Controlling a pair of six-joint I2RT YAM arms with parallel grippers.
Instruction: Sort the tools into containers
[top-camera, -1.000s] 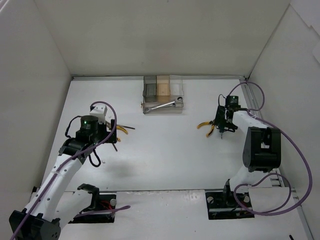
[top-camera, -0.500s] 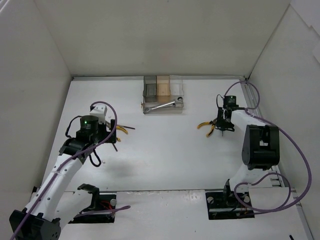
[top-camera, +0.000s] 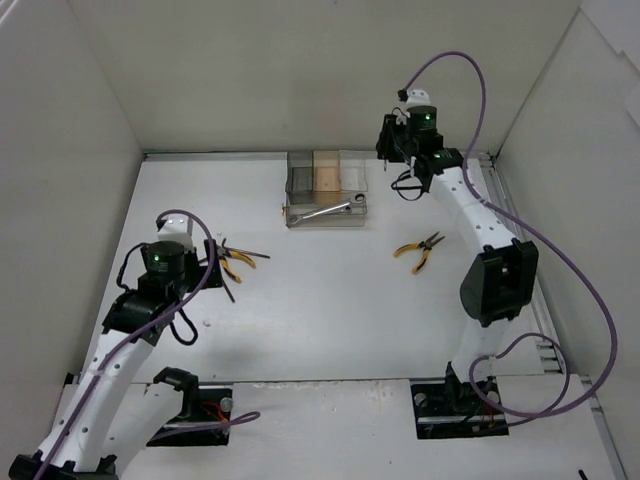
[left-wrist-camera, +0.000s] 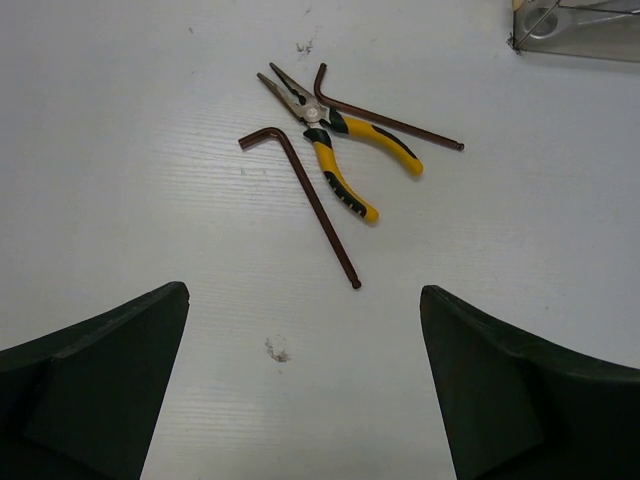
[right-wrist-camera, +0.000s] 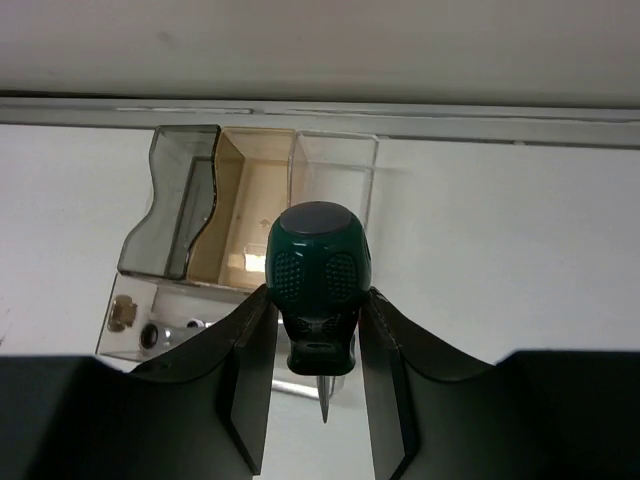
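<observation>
My right gripper (right-wrist-camera: 318, 335) is shut on the green-handled screwdriver (right-wrist-camera: 318, 265), held upright with its tip down, above and just right of the clear organizer box (right-wrist-camera: 335, 165). In the top view this gripper (top-camera: 400, 172) hangs near the box's (top-camera: 352, 180) back right corner. A silver wrench (top-camera: 328, 211) lies in the front tray. My left gripper (left-wrist-camera: 303, 296) is open and empty above the table, short of yellow-handled pliers (left-wrist-camera: 345, 165), a hex key (left-wrist-camera: 312, 208) and a second bent dark rod (left-wrist-camera: 390, 118). Another pair of yellow pliers (top-camera: 418, 250) lies right of centre.
White walls close in the table on the left, back and right. Purple cables loop from both arms. A corner of the box (left-wrist-camera: 575, 25) shows at the top right of the left wrist view.
My right arm has risen from beside the right-hand pliers and swung back toward the box. My left arm has drawn back slightly from its tools.
</observation>
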